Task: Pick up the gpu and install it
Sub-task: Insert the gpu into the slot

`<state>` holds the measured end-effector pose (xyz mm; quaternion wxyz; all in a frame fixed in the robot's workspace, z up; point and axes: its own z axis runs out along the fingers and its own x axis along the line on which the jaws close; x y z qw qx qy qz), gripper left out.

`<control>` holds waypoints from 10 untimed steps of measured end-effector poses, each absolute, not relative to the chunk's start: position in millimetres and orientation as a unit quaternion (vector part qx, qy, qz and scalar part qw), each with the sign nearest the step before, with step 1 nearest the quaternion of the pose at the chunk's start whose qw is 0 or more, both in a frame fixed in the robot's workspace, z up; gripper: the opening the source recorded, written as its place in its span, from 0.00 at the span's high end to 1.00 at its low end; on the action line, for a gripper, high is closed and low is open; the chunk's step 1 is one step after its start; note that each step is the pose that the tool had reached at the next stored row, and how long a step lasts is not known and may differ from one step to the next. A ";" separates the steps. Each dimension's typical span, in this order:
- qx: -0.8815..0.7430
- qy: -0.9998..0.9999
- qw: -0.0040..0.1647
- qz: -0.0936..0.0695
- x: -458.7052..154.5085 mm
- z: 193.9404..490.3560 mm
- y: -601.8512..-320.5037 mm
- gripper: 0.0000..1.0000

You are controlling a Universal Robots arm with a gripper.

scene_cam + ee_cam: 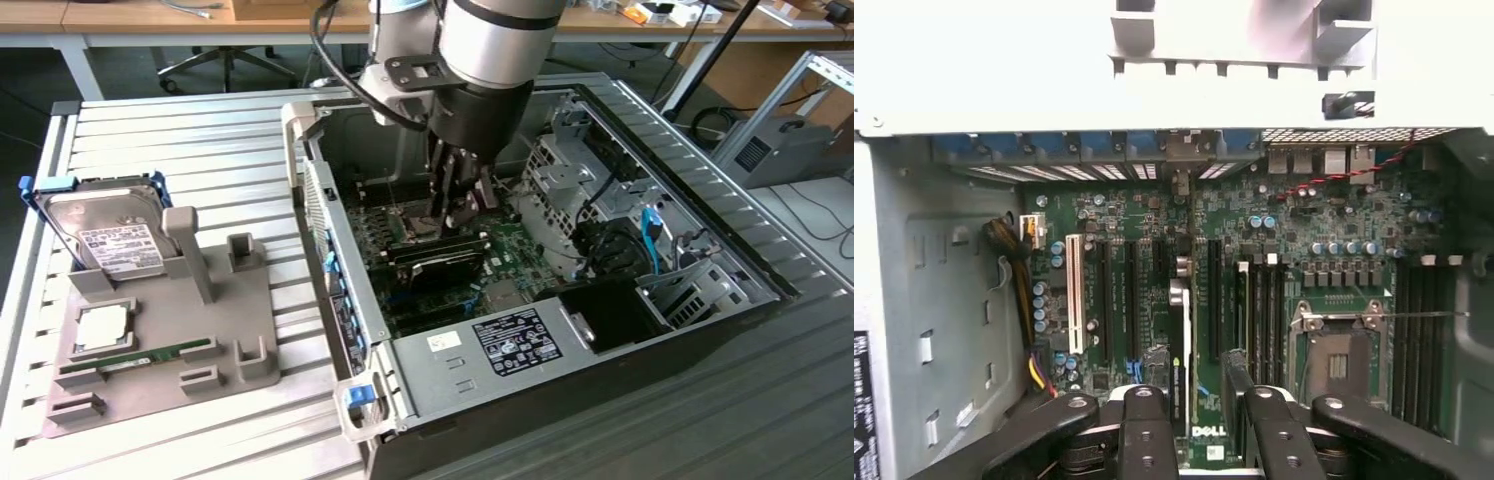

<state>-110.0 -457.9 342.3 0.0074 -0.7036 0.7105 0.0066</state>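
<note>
One arm, one card: the gripper (pixel 454 215) reaches down into the open computer case (pixel 454 372), just above the motherboard (pixel 514 245).
Hold: the fingers (pixel 1144 425) are part open, not yet clamped on the gpu (pixel 1184 340). The grasp is still to come.
Card position: in the wrist view the gpu stands edge-on over the expansion slots (pixel 1116 300), its silver bracket end toward the case's rear openings (pixel 1104 170). In the exterior view its dark body (pixel 434 265) sits low under the gripper, near the board.
Risk, alignment: if you press with the edge off its slot, the connector could land on the slot wall or on the capacitors (pixel 1041 305) beside the white slot (pixel 1074 295).
Risk, tilt: a card leaning in the grip could seat at one end only, and you could bend it.
Risk, bracket: the metal end could catch the rear frame and stop the descent short.
Risk, neighbours: the memory slots (pixel 1264 310) lie just beside the gripper's far finger, so a sideways drift could strike them.
</note>
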 end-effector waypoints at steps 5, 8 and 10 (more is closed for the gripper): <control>-0.704 0.711 0.008 0.006 -110.0 344.5 -457.9 0.65; -0.704 0.711 0.008 0.006 -110.0 344.5 -457.9 0.65; -0.704 0.711 0.008 0.006 -110.0 344.5 -457.9 0.65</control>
